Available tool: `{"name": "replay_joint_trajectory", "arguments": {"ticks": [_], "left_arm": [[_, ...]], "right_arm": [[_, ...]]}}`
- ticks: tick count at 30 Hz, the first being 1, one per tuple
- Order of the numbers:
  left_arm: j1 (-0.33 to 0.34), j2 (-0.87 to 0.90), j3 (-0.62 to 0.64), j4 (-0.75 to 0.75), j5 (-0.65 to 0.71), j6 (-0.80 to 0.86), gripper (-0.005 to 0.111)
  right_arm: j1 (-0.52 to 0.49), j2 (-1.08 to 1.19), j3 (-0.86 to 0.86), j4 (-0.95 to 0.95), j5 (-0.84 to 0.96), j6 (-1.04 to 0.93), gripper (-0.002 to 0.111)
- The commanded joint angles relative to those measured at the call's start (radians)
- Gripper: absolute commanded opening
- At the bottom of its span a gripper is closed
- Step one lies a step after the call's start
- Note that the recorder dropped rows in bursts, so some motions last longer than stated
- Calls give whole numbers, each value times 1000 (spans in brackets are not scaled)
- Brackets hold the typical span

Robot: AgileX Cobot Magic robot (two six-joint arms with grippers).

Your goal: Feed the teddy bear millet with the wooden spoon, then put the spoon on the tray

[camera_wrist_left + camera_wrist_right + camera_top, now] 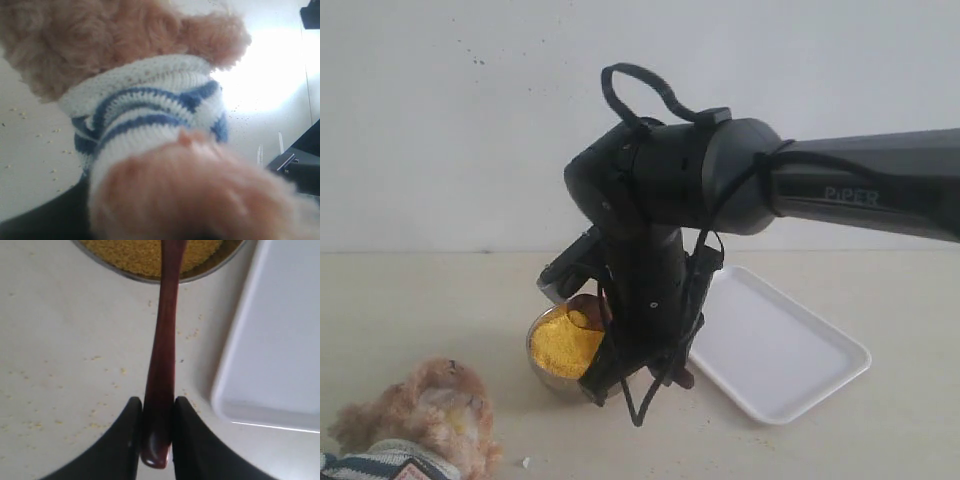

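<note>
The teddy bear [430,415] lies at the front left, and its striped shirt [150,110] fills the left wrist view. My left gripper [165,231] is buried in its fur, fingertips hidden, apparently shut on a limb. The right gripper [156,407] is shut on the end of the wooden spoon's [162,355] handle. The spoon's oval bowl [586,312] sits at the edge of the millet [565,345] in the steel bowl [130,276]. The white tray [775,345] lies just right of the bowl, with nothing on it.
Stray millet grains [95,358] dot the beige tabletop around the bowl and beside the bear [55,172]. The right arm [860,190] reaches in from the right above the tray. A white wall stands behind the table.
</note>
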Motion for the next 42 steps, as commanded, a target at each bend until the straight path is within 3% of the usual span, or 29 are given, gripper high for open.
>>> {"name": "replay_joint_trajectory", "arguments": {"ticks": [1,10,18,24,29,32,42], "left_arm": [[1,1,2,-16,21,4,4],[1,1,2,-16,21,4,4],[1,1,2,-16,21,4,4],[1,1,2,-16,21,4,4],[1,1,2,-16,19,4,4],[1,1,2,-16,19,4,4],[1,1,2,-16,19,4,4]], "right_arm": [[-16,-43,-5,142,5,-49,0],[-49,-114,67,265,5,-127,0],[-75,-248,224,275,5,-171,0],[-75,-350,346,401,5,-291,0],[-86,-364,383,430,5,-241,0],[-81,-371,408,479,5,-327,0],[-8,-382,416,474,5,-272,0]]}}
